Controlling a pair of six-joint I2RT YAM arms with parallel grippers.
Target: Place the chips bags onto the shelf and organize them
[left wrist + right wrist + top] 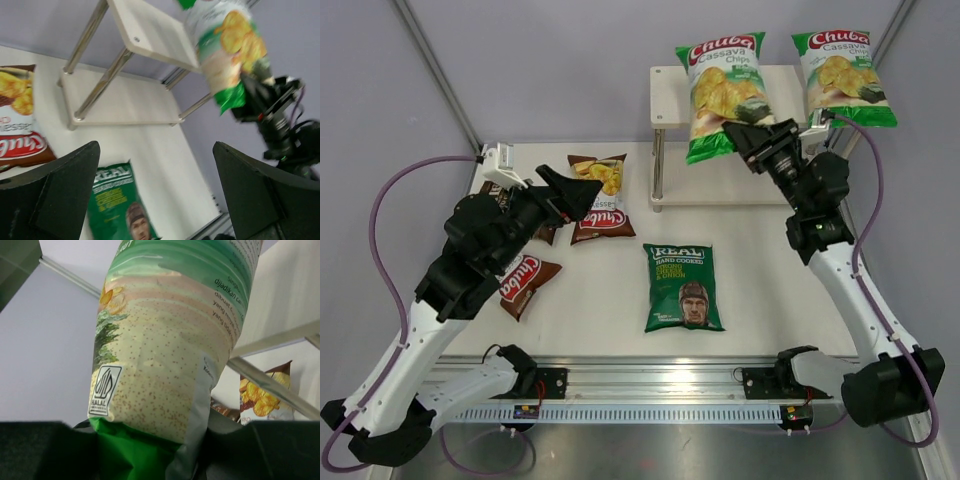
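Left arm (pixel 418 335) and right arm (pixel 855 295) look alike — white tapered shells between bulky black joint housings. Thin purple leads loop off both (left cable (pixel 380 215), right cable (pixel 876 180)), reaching a small white wrist block (pixel 498 156). The fingers (pixel 65 195) are matte black wedges — broad, flat-faced.

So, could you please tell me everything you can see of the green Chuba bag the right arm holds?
The green-white Chuba bag is glossy film printed with chips, a red logo and a halal mark. The right pincer is shut on its green bottom edge, holding it logo-up at the shelf's top board; contact is unclear.
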